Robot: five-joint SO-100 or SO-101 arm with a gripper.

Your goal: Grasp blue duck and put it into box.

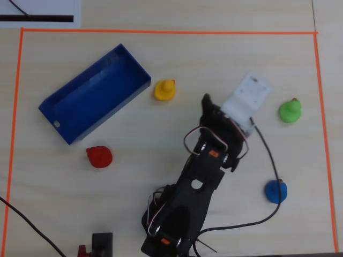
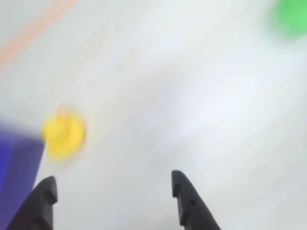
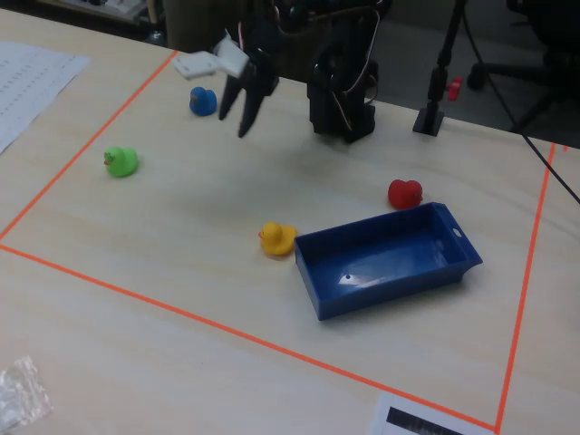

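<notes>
The blue duck [image 1: 276, 191] sits on the table at the lower right of the overhead view, a thin black cable running by it. In the fixed view it [image 3: 203, 101] is at the far left, just left of my gripper. It is out of the wrist view. The box [image 1: 91, 96] is a dark blue tray lying at the upper left, empty; it also shows in the fixed view [image 3: 390, 290] and as a blurred corner in the wrist view [image 2: 17, 167]. My gripper [image 1: 213, 107] hangs open and empty above the table's middle, between the yellow and green ducks [image 3: 234, 125] [image 2: 112, 181].
A yellow duck [image 1: 165, 90] sits by the box's right end. A green duck [image 1: 290, 111] is at the right and a red duck [image 1: 99, 157] below the box. Orange tape [image 1: 161, 32] frames the work area. The wrist view is motion-blurred.
</notes>
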